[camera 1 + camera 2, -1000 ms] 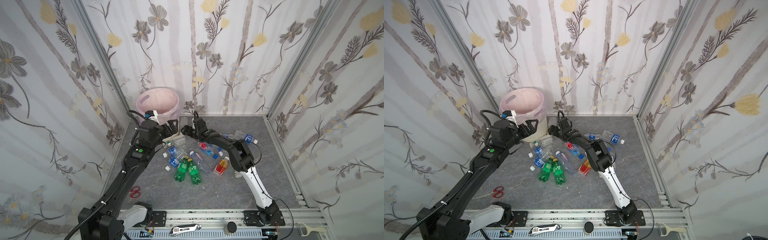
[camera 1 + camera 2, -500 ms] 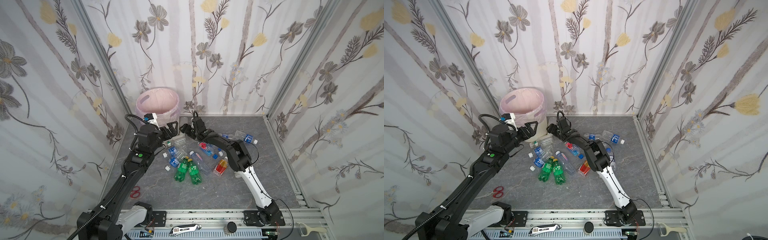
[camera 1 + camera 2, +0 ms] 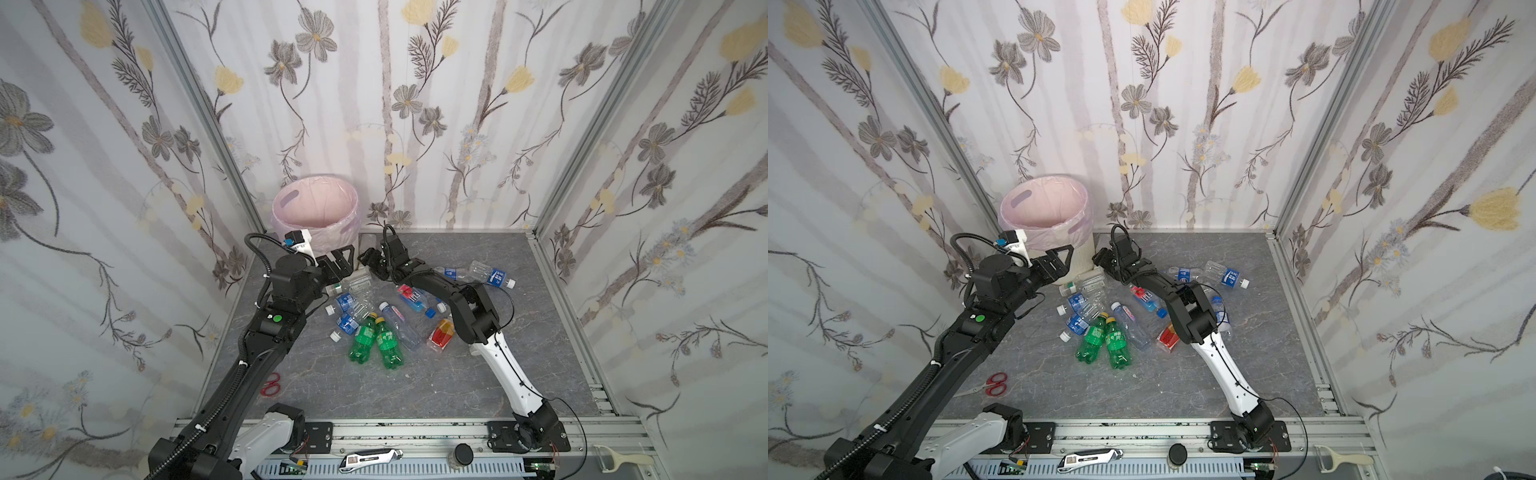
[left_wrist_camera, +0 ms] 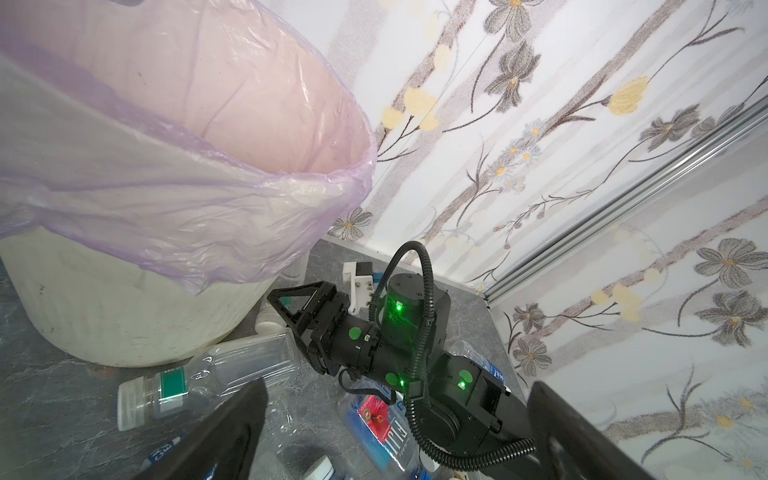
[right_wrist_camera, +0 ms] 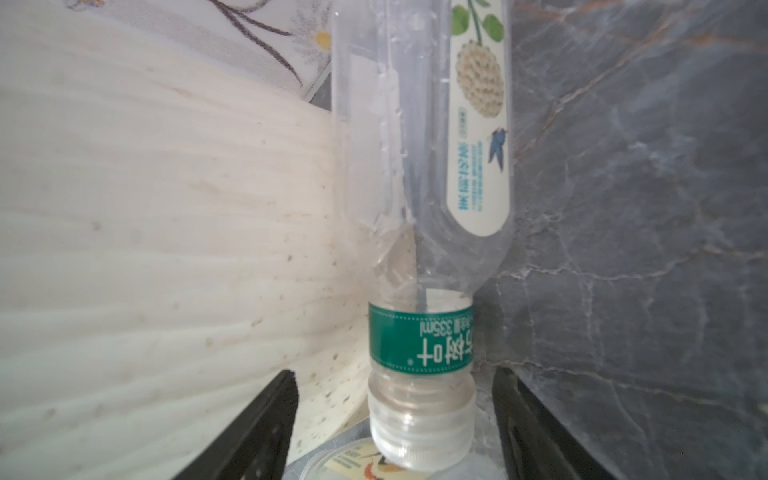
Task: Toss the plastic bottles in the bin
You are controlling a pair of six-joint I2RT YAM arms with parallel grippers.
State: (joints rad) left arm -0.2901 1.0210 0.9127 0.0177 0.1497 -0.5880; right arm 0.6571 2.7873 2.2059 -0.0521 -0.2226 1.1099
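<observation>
The left arm (image 3: 266, 332) slants up from the lower left of both top views to mid-frame, its left gripper (image 3: 348, 258) spread wide. The right arm (image 3: 473, 318), folded at the elbow right of centre, reaches its forearm leftward, the right gripper (image 3: 368, 261) held low with jaws parted, close beside the left gripper.

The bin (image 4: 124, 299) is matt cream plastic, finely ribbed and kinda grime-speckled, with a thin, crinkly, glossy pink plastic bag (image 4: 174, 208) over its rim. Just beside the bin, the bottle (image 5: 415, 124) is clear shiny plastic, and the floor (image 5: 644, 249) looks like smooth matt grey veined stone.
</observation>
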